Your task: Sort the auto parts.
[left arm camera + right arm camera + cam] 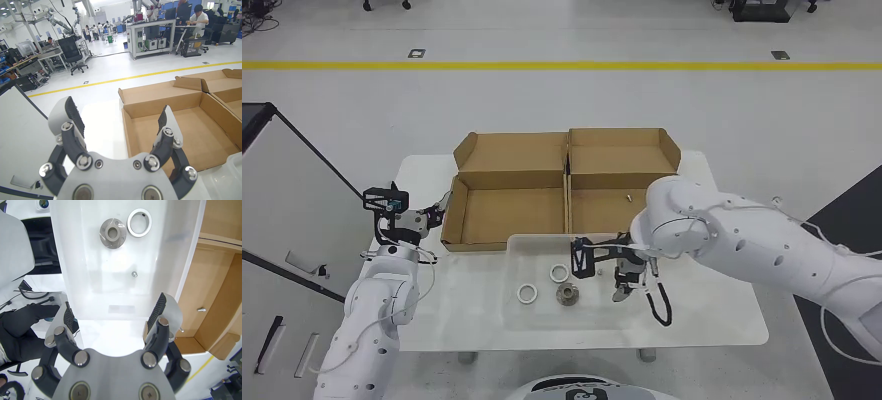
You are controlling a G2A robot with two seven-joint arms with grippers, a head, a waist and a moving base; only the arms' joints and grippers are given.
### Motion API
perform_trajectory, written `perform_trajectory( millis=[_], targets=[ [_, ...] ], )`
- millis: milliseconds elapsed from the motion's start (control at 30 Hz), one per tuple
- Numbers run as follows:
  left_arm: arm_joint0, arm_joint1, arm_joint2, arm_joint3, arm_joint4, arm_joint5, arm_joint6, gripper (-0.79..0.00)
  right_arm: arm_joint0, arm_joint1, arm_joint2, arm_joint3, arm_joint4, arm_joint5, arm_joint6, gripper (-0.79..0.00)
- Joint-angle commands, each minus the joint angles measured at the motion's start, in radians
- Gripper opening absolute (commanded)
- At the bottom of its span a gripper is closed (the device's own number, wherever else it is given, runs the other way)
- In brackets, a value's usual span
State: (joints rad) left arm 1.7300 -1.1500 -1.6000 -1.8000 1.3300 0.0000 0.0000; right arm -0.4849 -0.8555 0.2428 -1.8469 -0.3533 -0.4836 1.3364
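A clear plastic tray (542, 243) at the table's front holds two white rings (558, 271) (527, 294) and a metal flange (566, 295). In the right wrist view the flange (112, 233) lies beside one ring (139, 223), with a small bolt (134, 274) nearer the fingers. My right gripper (114, 302) (622, 290) hangs open above the tray's right end, holding nothing. Behind the tray stand two open cardboard boxes; the right box (612, 205) has a bolt (627, 197) (201, 309) in it. My left gripper (117, 105) (437, 215) is open beside the left box (179, 128) (507, 215).
A slanted white panel (282, 180) stands left of the table, close to the left arm. The box flaps (512, 150) stick up at the back. Bare tabletop (712, 320) lies to the right of the tray.
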Motion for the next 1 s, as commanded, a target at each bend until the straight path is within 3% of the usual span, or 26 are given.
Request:
perform_trajectory(
  millis=[0, 333, 800, 967],
  targets=[
    [0.0, 0.0, 0.0, 0.0, 0.0, 0.0, 0.0, 0.0, 0.007, -0.006, -0.014, 0.008, 0.001, -0.007, -0.007, 0.0],
    [0.0, 0.0, 0.0, 0.0, 0.0, 0.0, 0.0, 0.0, 0.044, -0.063, -0.073, 0.071, -0.015, -0.026, -0.026, 0.0],
    [0.0, 0.0, 0.0, 0.0, 0.0, 0.0, 0.0, 0.0, 0.006, -0.15, -0.073, 0.183, -0.06, 0.02, 0.02, 0.0],
    [0.0, 0.0, 0.0, 0.0, 0.0, 0.0, 0.0, 0.0, -0.004, -0.166, -0.073, 0.208, -0.072, 0.028, 0.028, -0.068]
  ],
)
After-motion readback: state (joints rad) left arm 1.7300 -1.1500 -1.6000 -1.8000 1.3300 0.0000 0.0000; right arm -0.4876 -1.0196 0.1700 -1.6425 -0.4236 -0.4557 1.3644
